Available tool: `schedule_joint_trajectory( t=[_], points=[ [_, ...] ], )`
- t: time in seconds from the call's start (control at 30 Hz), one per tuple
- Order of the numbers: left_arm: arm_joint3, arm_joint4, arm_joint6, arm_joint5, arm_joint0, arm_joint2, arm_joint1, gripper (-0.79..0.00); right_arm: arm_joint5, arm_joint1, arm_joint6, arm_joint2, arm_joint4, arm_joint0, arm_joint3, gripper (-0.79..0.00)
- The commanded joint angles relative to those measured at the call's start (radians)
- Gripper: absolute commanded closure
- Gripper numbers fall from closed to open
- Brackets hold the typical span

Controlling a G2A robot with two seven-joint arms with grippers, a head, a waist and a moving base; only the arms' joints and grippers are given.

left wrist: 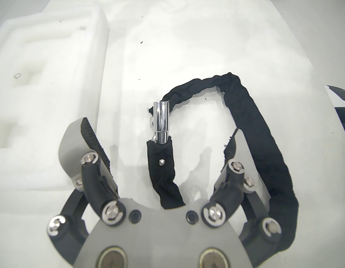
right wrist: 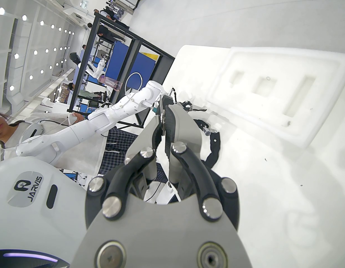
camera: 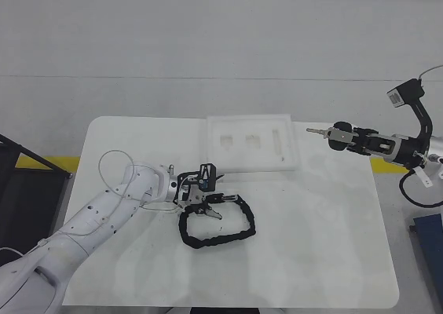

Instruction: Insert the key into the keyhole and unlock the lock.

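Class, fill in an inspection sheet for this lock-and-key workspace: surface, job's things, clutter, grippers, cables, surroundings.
Surface: white table, rounded corners.
Job's things: black chain lock lying looped on the table; its chrome barrel sits between the left gripper fingers; key held above the table beside the foam tray.
Clutter: foam tray with three recesses; dark specks.
Grippers: left gripper open, fingers clear of the barrel; right gripper shut on the key.
Cables: white cable loop on the left arm; black cable at the right arm.
Surroundings: black frame, yellow floor strip.
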Motion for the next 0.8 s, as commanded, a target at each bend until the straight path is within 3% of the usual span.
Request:
schedule_joint_trajectory(
  t=[0.0, 0.23, 0.5, 0.53, 0.63, 0.7, 0.77],
  points=[
    [-0.017, 0.006, -0.018, 0.053, 0.017, -0.011, 0.002, -0.785, 0.0, 0.0, 0.0, 0.0, 0.0, 0.0, 0.0, 0.0],
    [-0.057, 0.032, -0.041, 0.128, 0.065, -0.034, 0.004, -0.785, 0.0, 0.0, 0.0, 0.0, 0.0, 0.0, 0.0, 0.0],
    [-0.042, 0.054, -0.003, 0.103, 0.068, -0.034, -0.011, -0.782, 0.0, 0.0, 0.0, 0.0, 0.0, 0.0, 0.0, 0.0],
    [-0.04, 0.061, 0.0, 0.097, 0.067, -0.033, -0.013, -0.693, 0.0, 0.0, 0.0, 0.0, 0.0, 0.0, 0.0, 0.0],
    [-0.034, 0.08, 0.011, 0.092, 0.069, -0.032, -0.017, -0.665, 0.0, 0.0, 0.0, 0.0, 0.0, 0.0, 0.0, 0.0],
    [-0.029, 0.091, 0.018, 0.093, 0.07, -0.034, -0.018, -0.566, 0.0, 0.0, 0.0, 0.0, 0.0, 0.0, 0.0, 0.0],
    [-0.023, 0.101, 0.021, 0.098, 0.072, -0.037, -0.02, -0.603, 0.0, 0.0, 0.0, 0.0, 0.0, 0.0, 0.0, 0.0]
  ],
)
